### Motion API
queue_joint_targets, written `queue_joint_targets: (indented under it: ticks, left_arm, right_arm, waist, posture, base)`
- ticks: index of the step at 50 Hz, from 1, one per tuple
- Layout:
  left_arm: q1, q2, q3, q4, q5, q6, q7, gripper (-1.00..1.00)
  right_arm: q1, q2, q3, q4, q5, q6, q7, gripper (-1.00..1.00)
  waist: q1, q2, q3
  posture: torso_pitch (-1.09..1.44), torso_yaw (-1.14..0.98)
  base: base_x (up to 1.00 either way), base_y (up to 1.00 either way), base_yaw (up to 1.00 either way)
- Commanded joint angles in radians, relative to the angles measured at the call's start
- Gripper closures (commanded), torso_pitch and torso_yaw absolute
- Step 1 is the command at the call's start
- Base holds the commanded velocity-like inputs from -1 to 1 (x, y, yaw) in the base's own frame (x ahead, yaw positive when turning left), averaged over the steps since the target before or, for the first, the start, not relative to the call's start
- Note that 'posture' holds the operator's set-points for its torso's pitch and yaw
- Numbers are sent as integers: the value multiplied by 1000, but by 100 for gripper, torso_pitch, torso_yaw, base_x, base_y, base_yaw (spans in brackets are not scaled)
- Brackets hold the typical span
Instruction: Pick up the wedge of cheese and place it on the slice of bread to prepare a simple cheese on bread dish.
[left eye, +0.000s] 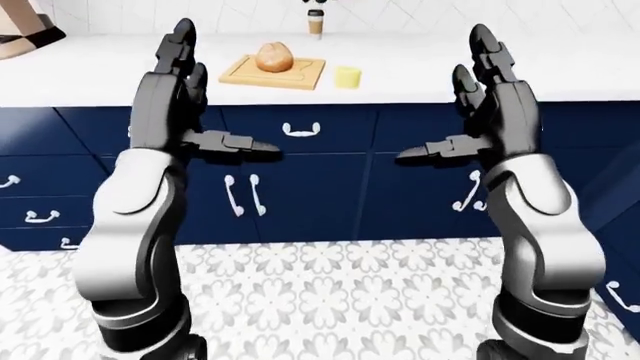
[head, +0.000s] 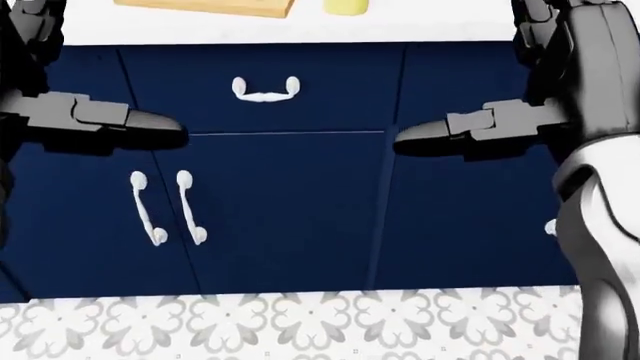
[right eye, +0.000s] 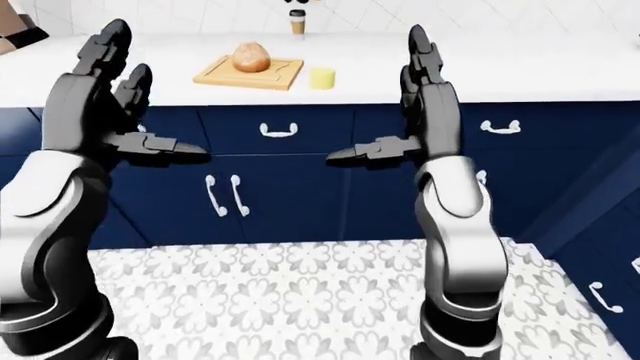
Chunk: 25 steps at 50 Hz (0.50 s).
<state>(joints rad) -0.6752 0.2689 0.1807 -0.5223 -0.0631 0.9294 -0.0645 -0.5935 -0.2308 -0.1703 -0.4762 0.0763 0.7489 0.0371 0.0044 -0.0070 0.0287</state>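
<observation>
While both hands, left hand (left eye: 175, 90) and right hand (left eye: 490, 97), stand spread, cheese (left eye: 347, 76) seemingly sits beside bread (left eye: 274, 57)

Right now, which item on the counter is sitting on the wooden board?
The bread rests on the cutting board; the yellow cheese sits on bare counter to its right.

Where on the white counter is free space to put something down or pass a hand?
The counter is bare at the view's right of the cheese, and also left of the cutting board. It is crowded in the middle: bread on the board, cheese beside it, a cup above them.
</observation>
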Motion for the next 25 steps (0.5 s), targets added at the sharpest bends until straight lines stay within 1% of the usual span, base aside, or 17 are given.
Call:
queue_joint_targets:
  ticks: [1,2,3,4,7,8,10,11,13,15,17,19,20,21,22,23,25]
  left_arm:
    - [-51,17,2,-6,-10,-16,9,-100]
    - [-61,22,-1,18,-12,-31,7,-100]
    - [-86,29,1,54,-11,-48,9,-100]
    - [-95,36,-4,67,-8,-54,8,-100]
    - [-148,47,-4,104,-15,-55,8,-100]
    - [-155,49,-1,102,-15,-53,12,-100]
    - [-141,43,10,68,-28,-36,29,-100]
    - [-133,41,12,51,-34,-26,37,-100]
    - [-133,48,14,26,-43,-2,47,-100]
    - [-123,44,17,-11,-55,22,60,-100]
    - [-105,43,21,-25,-61,25,70,-100]
    - [-115,53,22,-29,-67,38,73,-100]
    - [-113,54,21,-33,-69,40,75,-100]
    - [-108,53,20,-33,-70,35,75,-100]
    - [-99,53,20,-28,-69,26,76,-100]
    - [-96,55,21,-29,-70,27,76,-100]
    - [-99,58,22,-33,-72,33,76,-100]
  right_arm:
    - [-26,-15,-8,-8,9,-38,-4,-100]
    - [-34,-20,-14,4,13,-44,-6,-100]
    - [-40,-23,-17,6,20,-43,-9,-100]
    - [-58,-34,-23,-5,28,-12,-12,-100]
    - [-83,-48,-28,-20,44,14,-18,-100]
    - [-74,-50,-32,-12,46,-9,-20,-100]
    - [-86,-62,-43,-38,64,27,-28,-100]
    - [-49,-55,-40,-36,62,-10,-30,-100]
    - [-40,-56,-41,-38,68,-17,-32,-100]
    - [-38,-55,-41,-47,77,-13,-37,-100]
    - [-39,-57,-40,-46,83,-14,-38,-100]
    - [-66,-70,-44,-50,93,12,-40,-100]
    - [-52,-66,-39,-50,90,-4,-40,-100]
    - [-48,-65,-36,-49,89,-8,-40,-100]
    - [-47,-64,-32,-49,87,-10,-39,-100]
    - [-50,-64,-33,-49,88,-7,-38,-100]
    - [-56,-66,-31,-47,85,-6,-38,-100]
  waist:
    - [-1,9,-27]
    - [-1,10,-23]
    - [0,9,-3]
    - [0,7,5]
    - [0,-10,12]
    - [0,-19,12]
    - [-2,-11,7]
    - [-2,-12,9]
    - [-3,-16,9]
    - [-3,-4,7]
    - [-5,14,12]
    - [-11,50,15]
    - [-14,83,3]
    - [-10,78,-1]
    - [-4,74,7]
    - [-8,80,14]
    - [0,64,2]
  posture:
    - [0,0]
    - [0,0]
    - [0,0]
    - [0,0]
    - [0,0]
    - [0,0]
    - [0,0]
    - [0,0]
    - [0,0]
    - [0,0]
    - [0,0]
    - [0,0]
    - [0,0]
    - [0,0]
    - [0,0]
    - [0,0]
    - [0,0]
  base:
    - [9,0,0]
    - [23,0,0]
    - [23,0,0]
    - [23,0,0]
    - [24,0,0]
    - [23,0,0]
    - [27,0,0]
    - [30,0,0]
    - [29,0,0]
    - [30,0,0]
    - [30,0,0]
    - [30,0,0]
    - [30,0,0]
    - [30,0,0]
    - [30,0,0]
    - [28,0,0]
    - [29,0,0]
